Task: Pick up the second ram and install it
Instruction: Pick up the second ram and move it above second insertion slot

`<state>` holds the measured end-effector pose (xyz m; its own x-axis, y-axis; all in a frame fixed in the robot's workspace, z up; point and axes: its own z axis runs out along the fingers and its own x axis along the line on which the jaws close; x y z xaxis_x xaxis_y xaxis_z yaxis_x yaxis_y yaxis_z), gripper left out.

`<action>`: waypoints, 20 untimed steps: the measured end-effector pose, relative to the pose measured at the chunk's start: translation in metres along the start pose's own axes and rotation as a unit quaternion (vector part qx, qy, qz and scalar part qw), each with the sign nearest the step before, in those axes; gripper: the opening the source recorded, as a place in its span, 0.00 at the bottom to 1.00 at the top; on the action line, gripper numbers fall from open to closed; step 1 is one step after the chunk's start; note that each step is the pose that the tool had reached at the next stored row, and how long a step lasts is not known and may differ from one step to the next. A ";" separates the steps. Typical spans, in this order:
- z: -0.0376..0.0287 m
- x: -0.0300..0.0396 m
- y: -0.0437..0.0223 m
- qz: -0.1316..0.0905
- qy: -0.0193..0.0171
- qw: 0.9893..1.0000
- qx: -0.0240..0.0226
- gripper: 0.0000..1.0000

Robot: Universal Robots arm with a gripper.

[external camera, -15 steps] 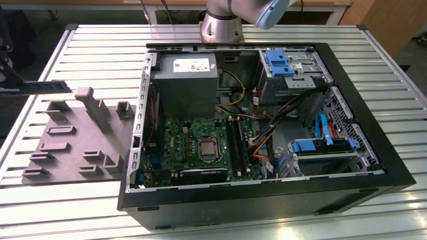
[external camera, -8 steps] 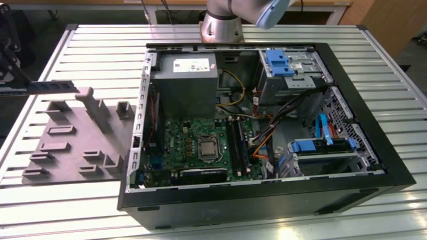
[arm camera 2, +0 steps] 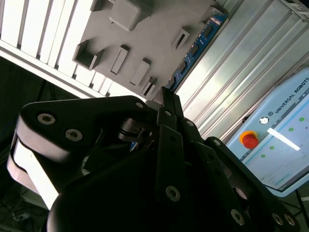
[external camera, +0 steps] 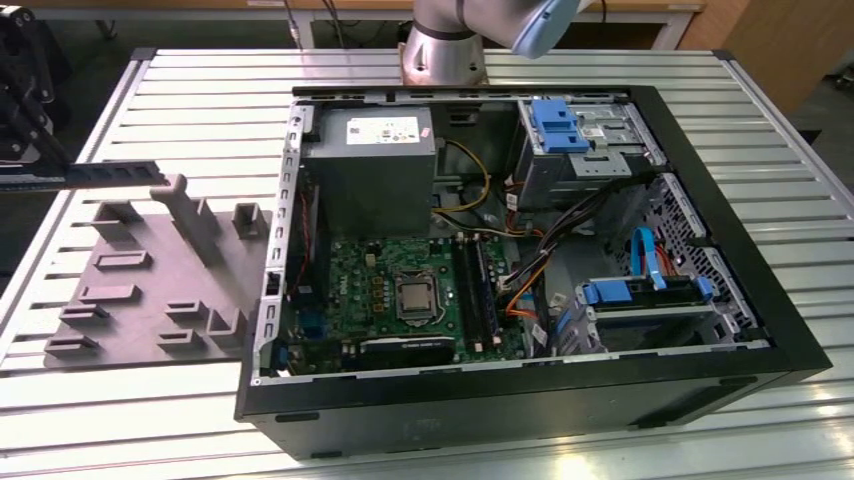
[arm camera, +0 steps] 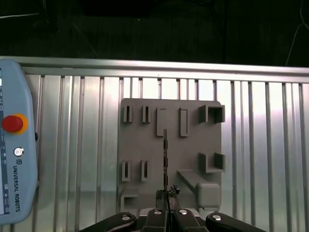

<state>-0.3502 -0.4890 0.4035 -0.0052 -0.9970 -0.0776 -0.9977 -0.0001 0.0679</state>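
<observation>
Slatted metal table (external camera: 200,80) carries the open computer case (external camera: 534,405); gripper (arm camera: 166,200) pinches the second ram (arm camera: 165,154) above grey holder (arm camera: 193,150).

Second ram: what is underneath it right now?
The grey holder plate with its slots and blocks, resting on the slatted table. The gripper holds the second ram over it; the stick's edge hides a strip of the plate.
</observation>
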 end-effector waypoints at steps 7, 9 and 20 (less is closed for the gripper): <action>-0.0005 0.0000 -0.0069 0.000 0.000 1.000 0.000 0.12; -0.0006 0.0000 -0.0091 0.000 0.000 1.000 0.000 0.12; -0.0013 -0.0001 -0.0200 0.000 0.000 1.000 0.000 0.12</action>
<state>-0.3302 -0.4890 0.4035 -0.0051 -0.9970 -0.0777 -0.9977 -0.0001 0.0678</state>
